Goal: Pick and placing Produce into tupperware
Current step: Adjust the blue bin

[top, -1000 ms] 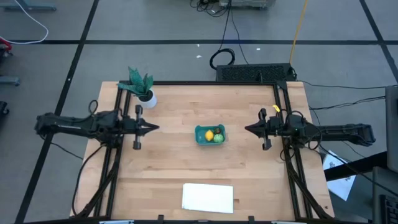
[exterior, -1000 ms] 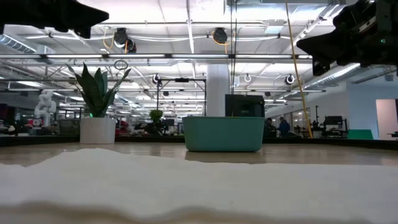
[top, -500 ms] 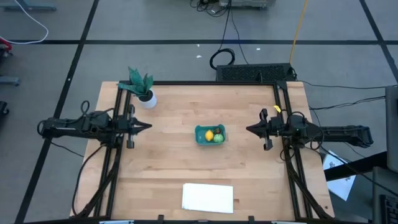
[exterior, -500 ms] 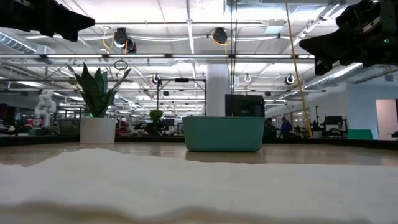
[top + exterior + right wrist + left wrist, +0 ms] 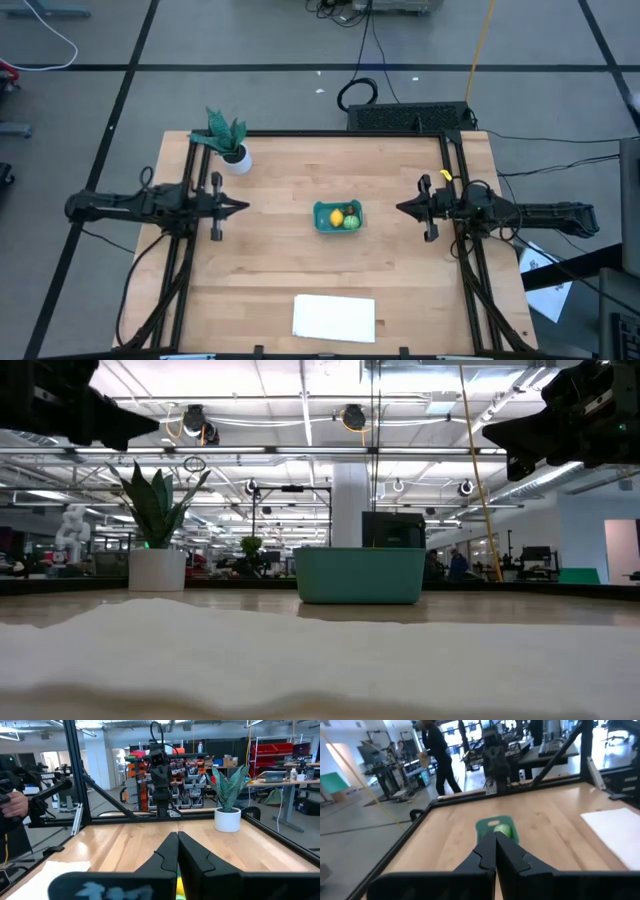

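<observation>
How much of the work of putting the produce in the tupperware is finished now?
Apparently finished: lemon, green piece and a bit of red lie in the tupperware. Nothing is in hand: left gripper and right gripper are shut and empty at the sides. No produce shows loose on the table.

A teal tub (image 5: 360,575) sits in the middle of the frame, a plant in a white pot (image 5: 157,568) at left, two dark arms up top.

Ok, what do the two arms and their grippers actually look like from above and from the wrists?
Both arms are matte black and slender, tapering to pointed tips. The left gripper and right gripper each carry a short crossbar behind the fingers. The right arm has a small yellow tag near its wrist. In the wrist views the fingers are dark, angular wedges.
</observation>
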`<action>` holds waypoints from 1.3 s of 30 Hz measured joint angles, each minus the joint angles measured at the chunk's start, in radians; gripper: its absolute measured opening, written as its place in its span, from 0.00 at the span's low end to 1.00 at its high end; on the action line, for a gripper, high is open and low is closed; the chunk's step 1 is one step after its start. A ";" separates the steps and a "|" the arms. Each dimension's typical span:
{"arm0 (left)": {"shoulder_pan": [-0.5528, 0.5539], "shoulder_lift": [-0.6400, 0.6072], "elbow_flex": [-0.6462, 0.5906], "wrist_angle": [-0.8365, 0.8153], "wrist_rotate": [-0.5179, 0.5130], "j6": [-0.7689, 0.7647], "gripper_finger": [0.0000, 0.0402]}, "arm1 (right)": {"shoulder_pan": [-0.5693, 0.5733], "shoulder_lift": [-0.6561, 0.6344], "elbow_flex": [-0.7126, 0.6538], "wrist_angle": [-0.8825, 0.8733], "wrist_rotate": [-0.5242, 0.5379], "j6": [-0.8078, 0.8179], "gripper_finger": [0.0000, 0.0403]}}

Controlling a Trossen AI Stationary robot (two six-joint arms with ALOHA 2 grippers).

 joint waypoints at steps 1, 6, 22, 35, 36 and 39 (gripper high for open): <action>0.000 0.000 -0.010 0.004 -0.011 -0.003 0.00 | 0.000 0.000 0.000 0.000 0.000 0.001 0.00; 0.000 0.000 -0.031 -0.001 -0.044 -0.011 0.00 | 0.000 0.000 0.000 -0.001 0.000 0.000 0.00; 0.000 0.000 -0.061 -0.003 -0.072 -0.031 0.00 | 0.000 0.001 0.000 -0.040 0.000 0.015 0.00; 0.027 0.009 -0.165 0.065 -0.146 -0.154 0.00 | -0.001 0.085 0.000 -0.014 0.067 0.025 0.00; 0.031 0.011 -0.165 0.065 -0.146 -0.156 0.00 | -0.001 0.098 0.000 -0.004 0.068 0.025 0.00; 0.049 0.027 -0.165 0.065 -0.145 -0.191 0.00 | 0.000 0.146 0.000 0.029 0.068 0.042 0.00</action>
